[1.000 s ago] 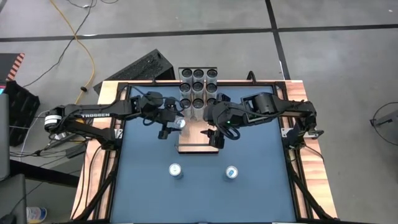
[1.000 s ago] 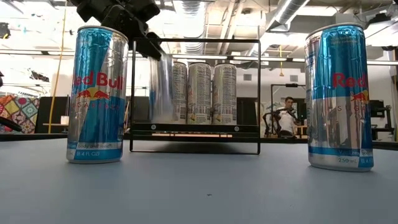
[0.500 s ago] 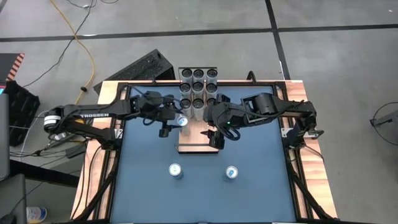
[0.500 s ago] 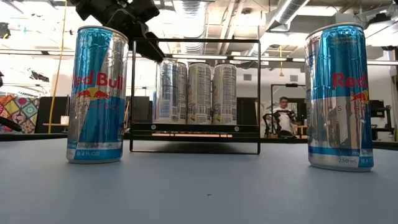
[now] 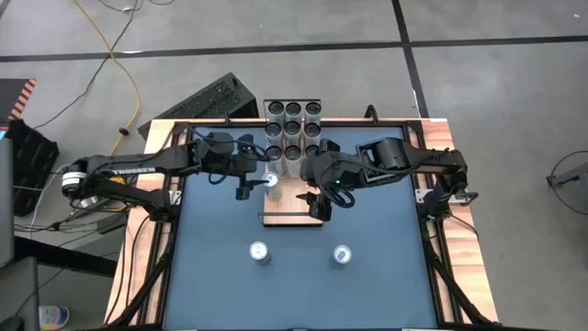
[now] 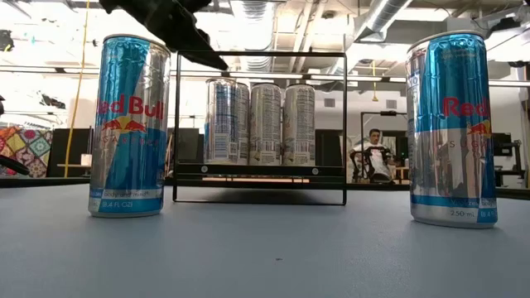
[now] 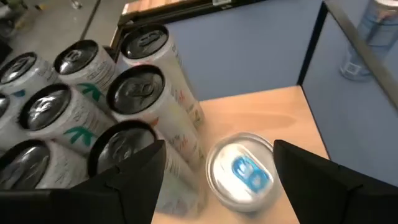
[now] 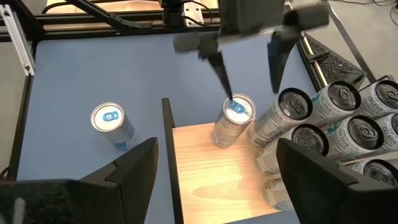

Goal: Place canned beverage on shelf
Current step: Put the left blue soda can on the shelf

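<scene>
1. High view: The left gripper [image 5: 254, 180] hangs with fingers spread at the left end of the shelf [image 5: 294, 217], right beside a blue-topped can [image 5: 272, 181] that stands upright on the board next to the block of silver cans [image 5: 293, 131]. The right gripper [image 5: 322, 200] waits over the shelf's right part, fingers also apart and holding nothing. Two more cans, a left one [image 5: 260, 251] and a right one [image 5: 342, 255], stand on the blue table [image 5: 211, 276] well in front of the shelf, each roughly below one arm.

2. Low view: The two front cans frame the shelf's black rail [image 6: 259, 55]; the shelved can [image 6: 219, 121] stands upright at the left of the silver row, and dark fingers [image 6: 186, 41] are above and left of it, not touching. A person sits in the room behind.

3. Left wrist view: The shelved can's blue tab sits between the two spread fingers [image 7: 134, 174], below them, long axis vertical, on bare wood just beside the silver cans.

4. Right wrist view: The left gripper's fingers flank the shelved can's top without clamping it. Judgement: this can looks delivered; the next move likely turns on clearing straight up, since the silver cans crowd one side, then reaching for a front can, the left arm being nearer the left one.
</scene>
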Controlling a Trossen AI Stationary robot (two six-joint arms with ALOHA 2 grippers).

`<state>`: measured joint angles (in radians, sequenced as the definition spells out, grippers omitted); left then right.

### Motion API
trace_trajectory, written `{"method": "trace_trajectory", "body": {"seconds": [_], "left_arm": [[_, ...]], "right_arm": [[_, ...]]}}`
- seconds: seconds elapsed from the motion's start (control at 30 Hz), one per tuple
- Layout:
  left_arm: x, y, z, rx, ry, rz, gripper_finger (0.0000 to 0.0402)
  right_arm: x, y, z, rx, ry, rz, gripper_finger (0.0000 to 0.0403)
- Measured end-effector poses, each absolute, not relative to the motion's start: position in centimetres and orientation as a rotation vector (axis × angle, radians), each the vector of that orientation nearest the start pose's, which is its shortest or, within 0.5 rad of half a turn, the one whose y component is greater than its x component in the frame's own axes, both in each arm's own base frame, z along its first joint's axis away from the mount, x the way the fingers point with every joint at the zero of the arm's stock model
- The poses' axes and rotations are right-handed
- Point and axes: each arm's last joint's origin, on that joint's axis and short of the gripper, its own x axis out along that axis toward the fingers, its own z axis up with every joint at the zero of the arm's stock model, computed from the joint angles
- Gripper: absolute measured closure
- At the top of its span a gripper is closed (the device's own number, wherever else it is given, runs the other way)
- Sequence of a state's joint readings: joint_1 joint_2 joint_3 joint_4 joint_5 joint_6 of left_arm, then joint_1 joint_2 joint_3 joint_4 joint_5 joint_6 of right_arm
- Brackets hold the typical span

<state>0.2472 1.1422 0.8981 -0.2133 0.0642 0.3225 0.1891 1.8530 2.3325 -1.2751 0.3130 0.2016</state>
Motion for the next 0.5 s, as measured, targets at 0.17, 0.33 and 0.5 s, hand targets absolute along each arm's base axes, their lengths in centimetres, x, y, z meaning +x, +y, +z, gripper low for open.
{"method": "trace_trajectory", "body": {"seconds": [0.17,0.33,0.5], "left_arm": [[23.0,5.6,33.9,0.233,0.476,0.108,0.0120],[20.8,3.5,38.0,0.159,0.478,0.016,0.0120],[18.6,-0.2,41.4,0.060,0.475,-0.060,0.0120]], "right_arm": [[34.5,6.0,45.5,-0.009,0.756,-0.183,0.0092],[34.4,6.3,45.5,-0.015,0.761,-0.175,0.0092],[34.1,6.6,45.7,-0.030,0.759,-0.159,0.0092]]}}
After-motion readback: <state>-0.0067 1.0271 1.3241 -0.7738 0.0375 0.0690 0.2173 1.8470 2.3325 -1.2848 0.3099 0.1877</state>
